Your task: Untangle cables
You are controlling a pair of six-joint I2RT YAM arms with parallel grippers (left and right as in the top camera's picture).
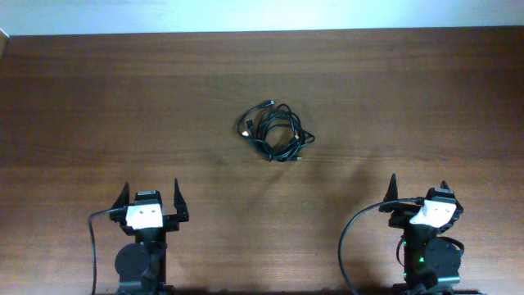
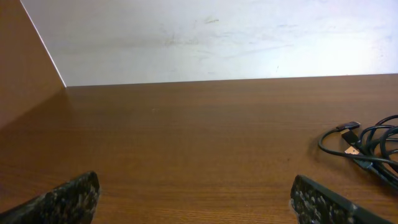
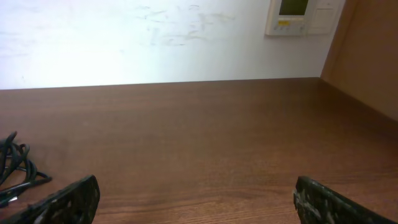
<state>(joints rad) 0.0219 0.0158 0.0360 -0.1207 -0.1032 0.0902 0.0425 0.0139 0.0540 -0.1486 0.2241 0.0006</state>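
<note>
The cables (image 1: 275,132) lie as one small tangled black bundle in the middle of the wooden table, with small plug ends sticking out at its upper left. The left wrist view catches the cables (image 2: 367,147) at its right edge, and the right wrist view shows a bit of the cables (image 3: 15,165) at its left edge. My left gripper (image 1: 151,195) stands open near the front edge, well to the left of the bundle. My right gripper (image 1: 419,188) is open at the front right. Nothing lies between either pair of fingers.
The brown table (image 1: 98,106) runs back to a white wall (image 2: 211,37). A wall-mounted control panel (image 3: 301,15) shows in the right wrist view. Thin black cables (image 1: 348,238) run from the grippers to the front edge.
</note>
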